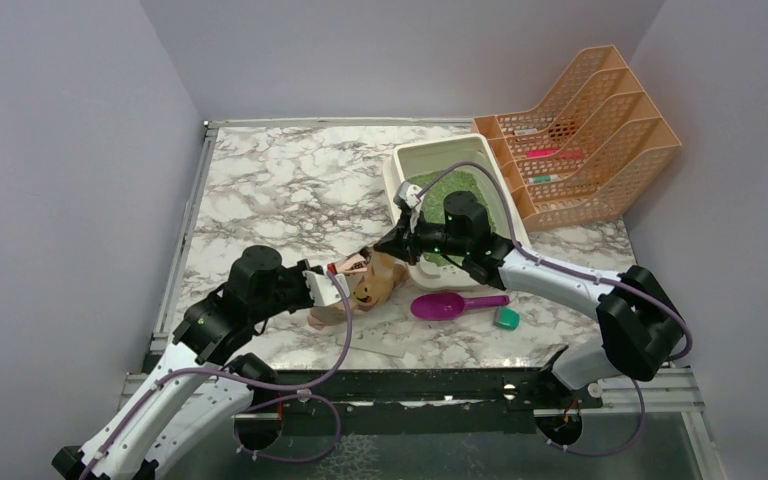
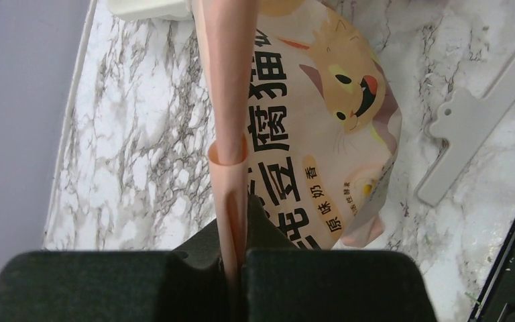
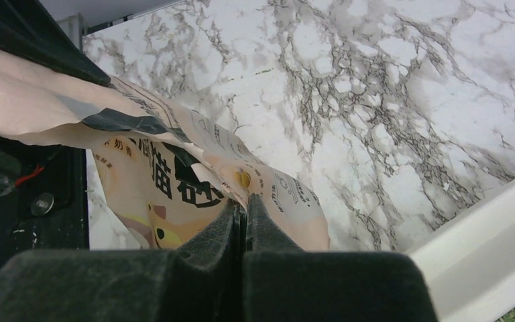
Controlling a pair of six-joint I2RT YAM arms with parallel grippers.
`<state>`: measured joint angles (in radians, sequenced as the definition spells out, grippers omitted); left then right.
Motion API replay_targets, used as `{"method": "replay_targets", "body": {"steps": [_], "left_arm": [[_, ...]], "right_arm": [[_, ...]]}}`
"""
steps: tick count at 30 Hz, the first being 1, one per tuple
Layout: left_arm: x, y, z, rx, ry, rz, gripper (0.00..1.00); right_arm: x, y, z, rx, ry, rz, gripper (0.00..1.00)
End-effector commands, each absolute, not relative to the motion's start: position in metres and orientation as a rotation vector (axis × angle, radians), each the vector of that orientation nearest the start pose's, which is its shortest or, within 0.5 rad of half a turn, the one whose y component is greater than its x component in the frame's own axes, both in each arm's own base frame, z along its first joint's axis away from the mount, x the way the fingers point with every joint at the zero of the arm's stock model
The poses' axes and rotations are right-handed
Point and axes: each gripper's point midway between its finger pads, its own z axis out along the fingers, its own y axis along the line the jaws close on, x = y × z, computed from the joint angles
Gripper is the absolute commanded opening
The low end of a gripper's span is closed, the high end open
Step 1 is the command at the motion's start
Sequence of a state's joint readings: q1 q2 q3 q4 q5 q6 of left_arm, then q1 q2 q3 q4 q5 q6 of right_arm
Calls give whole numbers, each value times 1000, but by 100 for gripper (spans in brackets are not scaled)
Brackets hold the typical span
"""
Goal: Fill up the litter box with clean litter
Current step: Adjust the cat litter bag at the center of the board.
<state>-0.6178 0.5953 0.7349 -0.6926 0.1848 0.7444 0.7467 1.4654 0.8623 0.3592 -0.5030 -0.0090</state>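
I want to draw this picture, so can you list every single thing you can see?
Cream-white rectangular plastic litter box: one, cream-white, far right of table.
Green litter granules: one layer, bright green, inside the litter box.
Tan paper litter bag with cat picture: one, tan, between both grippers.
Magenta plastic scoop: one, magenta, in front of the box.
Small teal block: one, teal, by the scoop's handle.
Flat white plastic clip: one, white, beside the bag.
Orange mesh file rack: one, orange, far right corner.
Marble table: one, white and grey.
Left gripper: one, black, shut on bag.
Right gripper: one, black, shut on bag.
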Motion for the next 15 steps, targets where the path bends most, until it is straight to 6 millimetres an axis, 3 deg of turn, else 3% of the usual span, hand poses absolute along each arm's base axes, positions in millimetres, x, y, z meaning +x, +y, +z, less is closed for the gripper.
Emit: {"method": "replay_targets", "body": {"steps": [1,7,12,15], "left_arm": [[186,-129,187,1508,1528,-40,0],[190,-127,187,1580,1465,22,0],[193,-127,184,1633,1437,50,0],[193,-127,186,1653,1404,70,0]], "right_arm": [[266,354,201,-1110,1467,913,1],[279,332,181,-1203,1300,634,1],[277,316,189,-1267,964,382,1],[288,313,191,-1277,901,272,1]]}}
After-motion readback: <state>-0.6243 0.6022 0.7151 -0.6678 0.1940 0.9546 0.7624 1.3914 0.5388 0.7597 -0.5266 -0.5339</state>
